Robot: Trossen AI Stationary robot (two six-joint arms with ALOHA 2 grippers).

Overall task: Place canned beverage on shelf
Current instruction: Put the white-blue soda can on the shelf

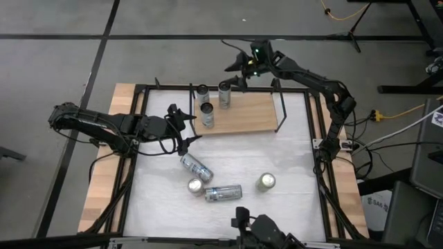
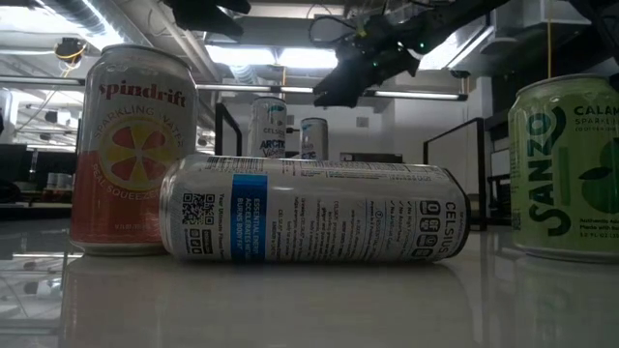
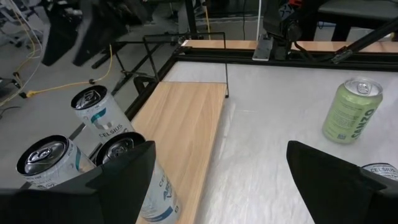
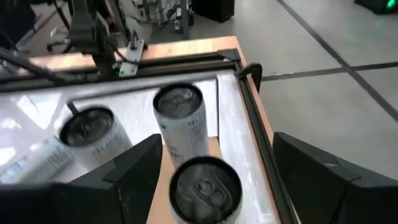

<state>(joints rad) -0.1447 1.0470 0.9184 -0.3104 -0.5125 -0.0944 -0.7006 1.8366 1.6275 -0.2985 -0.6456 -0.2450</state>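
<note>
Cans are split between two places: three stand upright at the left end of the shelf (image 1: 239, 114), while four wait on the white tabletop (image 1: 291, 162) nearer the camera. The left gripper (image 1: 185, 128) is held wide open and empty just beside the shelf's left end. The right gripper (image 1: 239, 69), also open and empty, is held above the far edge.

White tabletop (image 1: 291, 162), grey floor (image 1: 55, 62)

High view looks straight down on the whole table (image 1: 291, 166); low view sits at tabletop height, close behind cans; both wrist views face the shelf (image 3: 180, 124) cans from opposite ends.
</note>
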